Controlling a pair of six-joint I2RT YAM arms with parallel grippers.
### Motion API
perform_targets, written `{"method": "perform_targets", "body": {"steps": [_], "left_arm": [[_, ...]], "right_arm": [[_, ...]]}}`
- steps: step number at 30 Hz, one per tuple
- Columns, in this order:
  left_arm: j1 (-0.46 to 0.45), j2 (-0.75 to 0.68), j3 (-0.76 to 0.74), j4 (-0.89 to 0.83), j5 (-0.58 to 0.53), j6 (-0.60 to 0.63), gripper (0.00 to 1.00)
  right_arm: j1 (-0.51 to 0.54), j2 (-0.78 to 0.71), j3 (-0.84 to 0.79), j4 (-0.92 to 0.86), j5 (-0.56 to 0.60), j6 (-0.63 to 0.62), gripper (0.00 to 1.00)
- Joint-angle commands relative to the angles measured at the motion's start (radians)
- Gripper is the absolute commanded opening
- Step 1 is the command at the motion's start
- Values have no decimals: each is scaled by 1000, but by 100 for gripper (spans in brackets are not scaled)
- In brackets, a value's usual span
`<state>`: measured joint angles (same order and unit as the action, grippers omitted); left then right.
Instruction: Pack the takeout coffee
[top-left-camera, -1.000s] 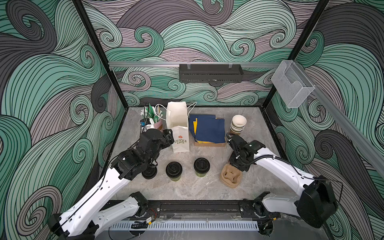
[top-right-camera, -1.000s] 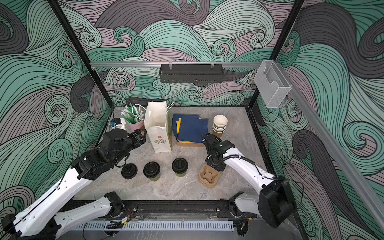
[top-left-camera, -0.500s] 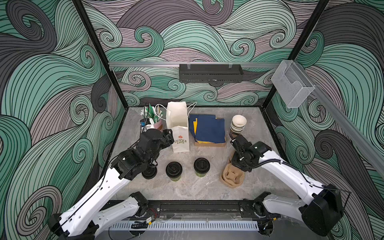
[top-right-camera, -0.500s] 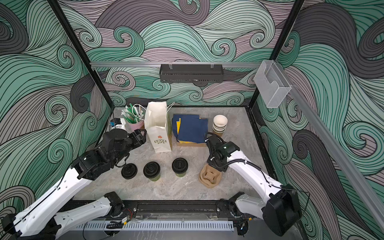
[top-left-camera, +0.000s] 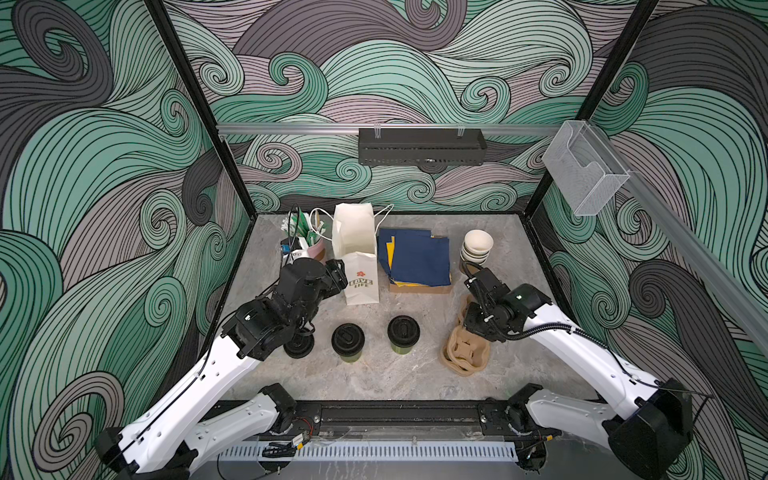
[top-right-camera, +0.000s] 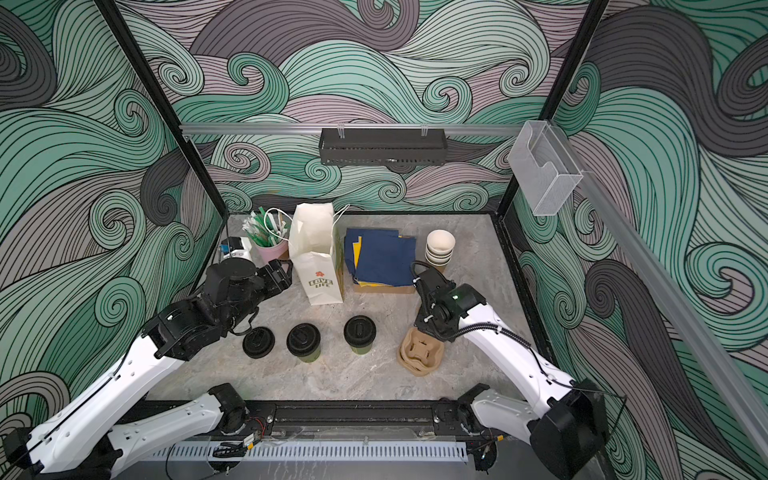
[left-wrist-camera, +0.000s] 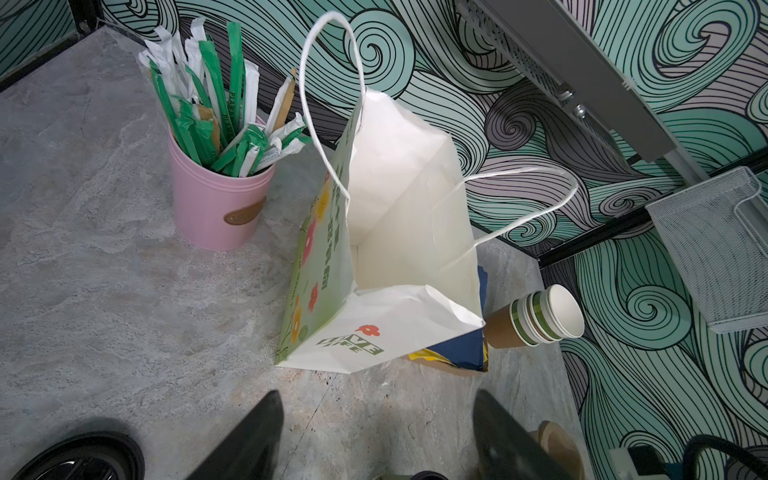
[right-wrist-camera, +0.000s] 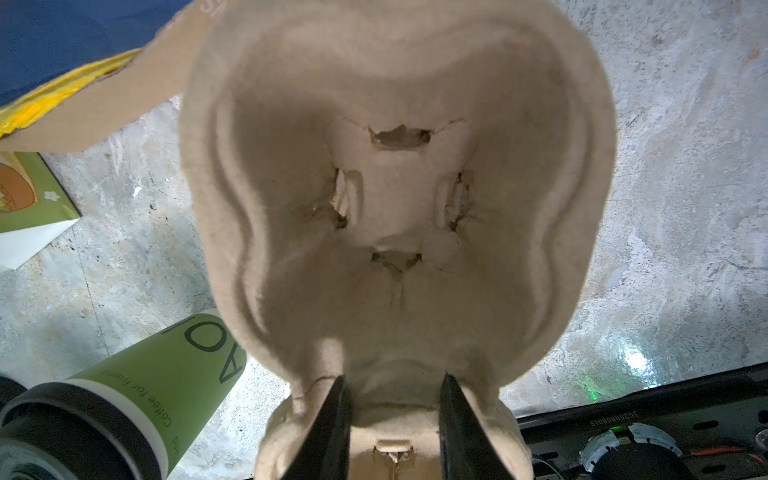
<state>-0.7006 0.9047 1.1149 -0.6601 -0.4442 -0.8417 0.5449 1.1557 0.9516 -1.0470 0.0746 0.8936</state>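
Since a second ago only your right arm has moved: it has pulled back and up, tipping the top pulp carrier (right-wrist-camera: 395, 208) up off the carrier stack (top-left-camera: 464, 353). The left arm hasn't moved.

Right gripper (right-wrist-camera: 392, 415): narrow, pinching the carrier's rim. Can't tell if the carrier's far end is fully clear of the stack.
Left gripper (left-wrist-camera: 374, 440): wide, empty, facing the paper bag (left-wrist-camera: 395, 232) without touching it.

Coffee: cup A (top-left-camera: 348, 341) sits beside the loose lid (top-left-camera: 298, 345), and cup B (top-left-camera: 403, 333) is nearer the stack. Both are upright on the table (top-left-camera: 374, 382), lids on, not yet packed.

Risks as I see them:
- You only have a thin rim pinch on soft pulp, so a fast swing could slip or tear it.
- Nested carriers tend to stick, so the next one may ride up and then drop.
- Cup B is close to the carrier in the right wrist view. Sweep low toward the cups and you could knock it over.
- Nothing is holding the bag. It's light, and a nudge while loading could tip it or fold the mouth shut.
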Motion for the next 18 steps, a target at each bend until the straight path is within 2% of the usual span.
{"method": "perform_targets", "body": {"steps": [1,6,10,15,18], "left_arm": [[9,-5,19,-17,12,13,74],[9,48,53,-12,102,54,74],[9,83,68,-1,156,66,75],[9,101,77,4,175,72,75],[9,104,75,8,176,73,75]], "right_arm": [[-11,16,15,9,-19,-3,23],[-26,49,-4,51,-60,94,27],[-28,77,-12,55,-44,128,29],[-39,102,-27,61,-35,145,31],[-40,114,-25,64,-33,149,36]]}}
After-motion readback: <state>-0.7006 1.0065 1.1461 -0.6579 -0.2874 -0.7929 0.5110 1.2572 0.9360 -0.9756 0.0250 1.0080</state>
